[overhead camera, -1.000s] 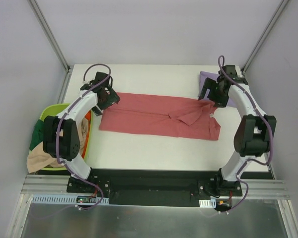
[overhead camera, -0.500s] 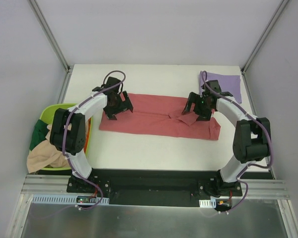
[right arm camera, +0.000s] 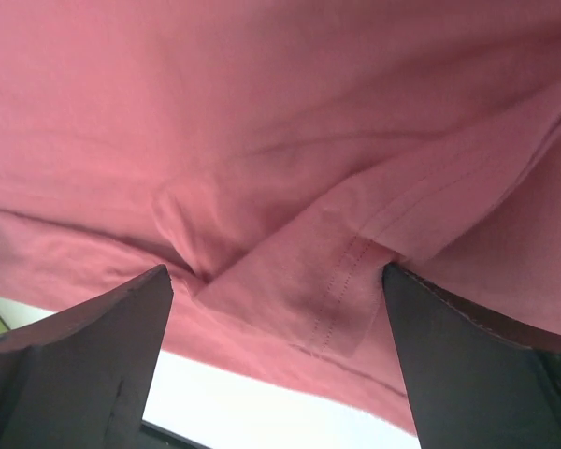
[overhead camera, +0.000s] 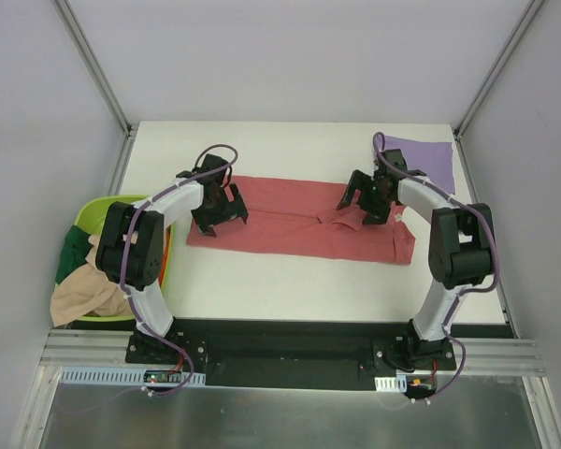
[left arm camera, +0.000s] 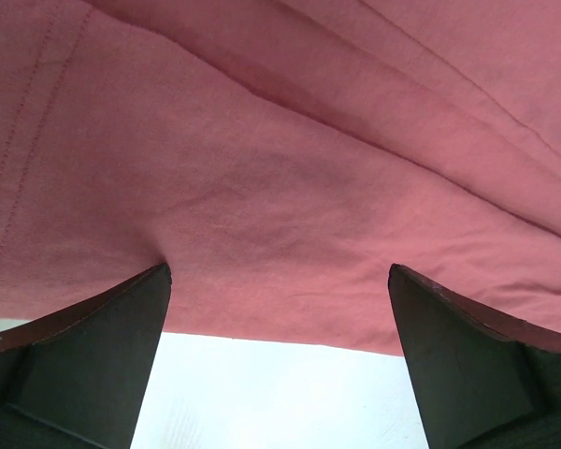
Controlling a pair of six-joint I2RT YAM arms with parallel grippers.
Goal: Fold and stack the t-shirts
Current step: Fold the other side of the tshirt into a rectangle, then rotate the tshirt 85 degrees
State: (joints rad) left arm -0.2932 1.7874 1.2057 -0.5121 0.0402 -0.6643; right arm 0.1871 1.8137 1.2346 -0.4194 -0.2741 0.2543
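Observation:
A red t-shirt (overhead camera: 294, 223) lies folded into a long band across the middle of the white table. My left gripper (overhead camera: 213, 208) is open, low over the shirt's left end; its wrist view shows red cloth (left arm camera: 290, 178) between the spread fingers and the shirt's edge on white table. My right gripper (overhead camera: 363, 201) is open, low over the shirt's right part, by a folded sleeve (right arm camera: 355, 271) with a stitched hem. A folded purple t-shirt (overhead camera: 421, 154) lies at the far right corner.
A green basket (overhead camera: 101, 213) with several crumpled garments, green and beige, hangs off the table's left edge. Grey walls and metal posts enclose the table. The arm bases stand on a black rail at the near edge.
Both grippers have come in from the shirt's outer ends onto the red shirt and lowered. The right one moved left from the purple shirt; the left one moved right and nearer.

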